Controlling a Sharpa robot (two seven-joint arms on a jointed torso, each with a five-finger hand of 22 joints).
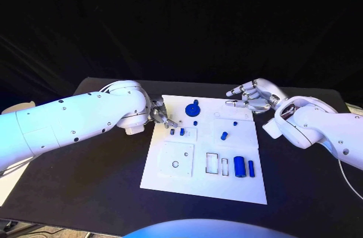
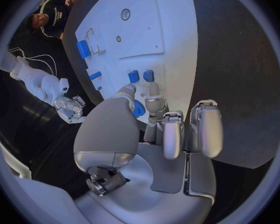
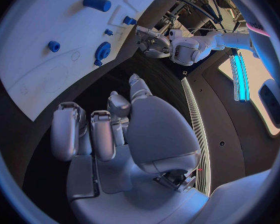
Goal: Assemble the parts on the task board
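Board: the flat white rectangular task board lies mid-table on the black table, long side running away from the robot.
Seated, as far as I can judge: a round blue gear-like disc at the far end and a few small blue pegs in the middle appear to stand in place.
Loose or unfinished: a thick blue cylinder and a thin blue bar lie near the right near corner, beside an open rectangular slot; round holes on the left panel look unfilled.
Left hand: at the board's left far edge, fingers curled over the small pegs, holding nothing I can make out.
Right hand: off the board's far right corner, fingers apart and empty.
Room: wide bare table on both sides; near edge unobstructed.
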